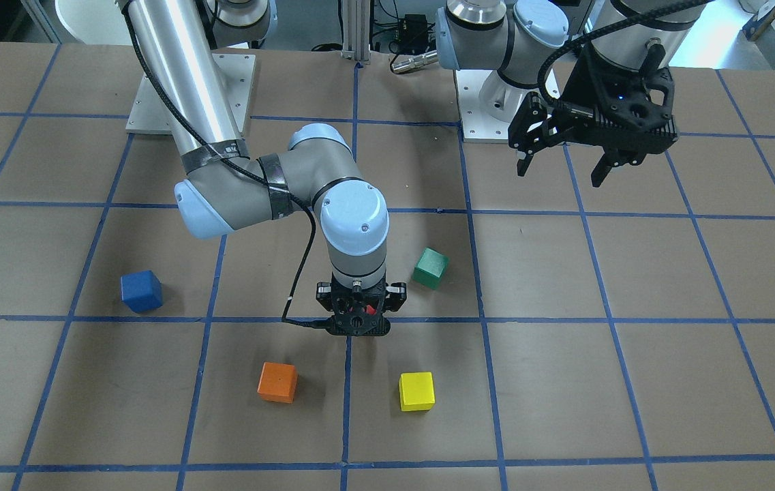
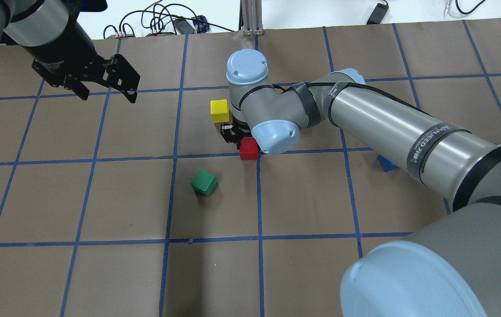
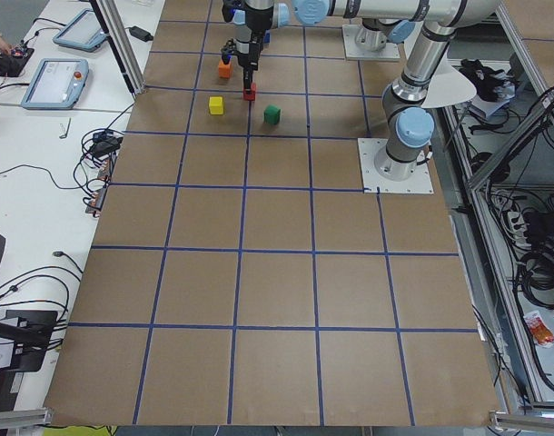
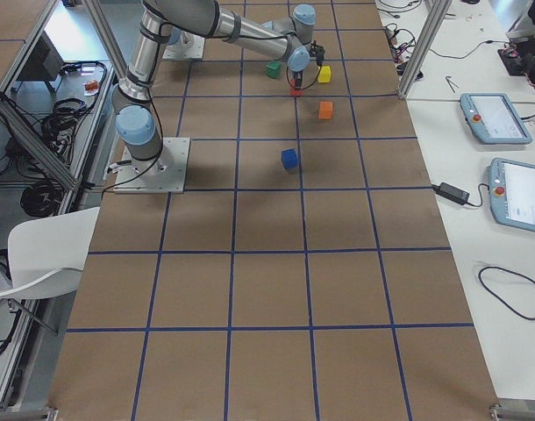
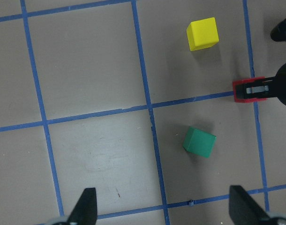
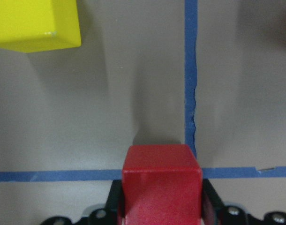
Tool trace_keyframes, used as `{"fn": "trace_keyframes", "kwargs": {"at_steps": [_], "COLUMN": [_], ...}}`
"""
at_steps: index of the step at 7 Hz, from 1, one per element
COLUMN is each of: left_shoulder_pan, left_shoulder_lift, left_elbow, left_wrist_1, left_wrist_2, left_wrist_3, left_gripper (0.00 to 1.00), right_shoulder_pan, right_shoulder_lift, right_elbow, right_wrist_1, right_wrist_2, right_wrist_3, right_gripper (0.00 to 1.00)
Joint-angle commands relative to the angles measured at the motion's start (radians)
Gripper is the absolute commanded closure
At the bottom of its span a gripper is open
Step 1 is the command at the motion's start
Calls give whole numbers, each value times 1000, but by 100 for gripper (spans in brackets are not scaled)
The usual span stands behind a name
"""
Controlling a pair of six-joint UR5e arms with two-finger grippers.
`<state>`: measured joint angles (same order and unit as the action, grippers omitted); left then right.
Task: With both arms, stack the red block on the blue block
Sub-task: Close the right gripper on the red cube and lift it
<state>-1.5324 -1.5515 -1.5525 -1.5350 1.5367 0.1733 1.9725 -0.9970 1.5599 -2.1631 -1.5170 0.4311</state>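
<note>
The red block (image 2: 249, 148) is near the table's middle, on a blue tape line. My right gripper (image 1: 358, 320) points straight down over it, and in the right wrist view its jaws press both sides of the red block (image 6: 161, 183), at or just above the table. The blue block (image 1: 141, 291) stands alone on the table, well apart from the red one; in the overhead view it is mostly hidden behind my right arm (image 2: 387, 164). My left gripper (image 1: 561, 167) is open and empty, held high near its base.
A green block (image 1: 430, 268), a yellow block (image 1: 416, 391) and an orange block (image 1: 277, 382) stand close around the right gripper. The table (image 1: 632, 341) is brown with a blue tape grid. The arm bases are bolted at the robot's edge.
</note>
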Motion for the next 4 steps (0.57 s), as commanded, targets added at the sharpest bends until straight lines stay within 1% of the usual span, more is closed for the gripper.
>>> {"fn": "trace_keyframes", "kwargs": {"at_steps": [1,2,3,4], "left_shoulder_pan": [0,0,0,0], "left_shoulder_lift": [11,10,5,2], "left_elbow": [-1,-4,-1,0], "left_wrist_1": [3,3,3,4], "left_wrist_2": [-21,-20,-20,-20], "left_wrist_3": [0,2,2,2], "left_gripper": [0,0,0,0], "right_shoulder_pan": [-7,-38,-76,-140], "right_shoulder_lift": [-41,-78,-116,-139], "right_elbow": [-27,-73,-136,-179], "right_wrist_1": [34,151,295,395], "right_wrist_2": [18,18,15,15], "right_wrist_3": [-2,-12,-20,-44], "right_gripper": [100,100,100,100]}}
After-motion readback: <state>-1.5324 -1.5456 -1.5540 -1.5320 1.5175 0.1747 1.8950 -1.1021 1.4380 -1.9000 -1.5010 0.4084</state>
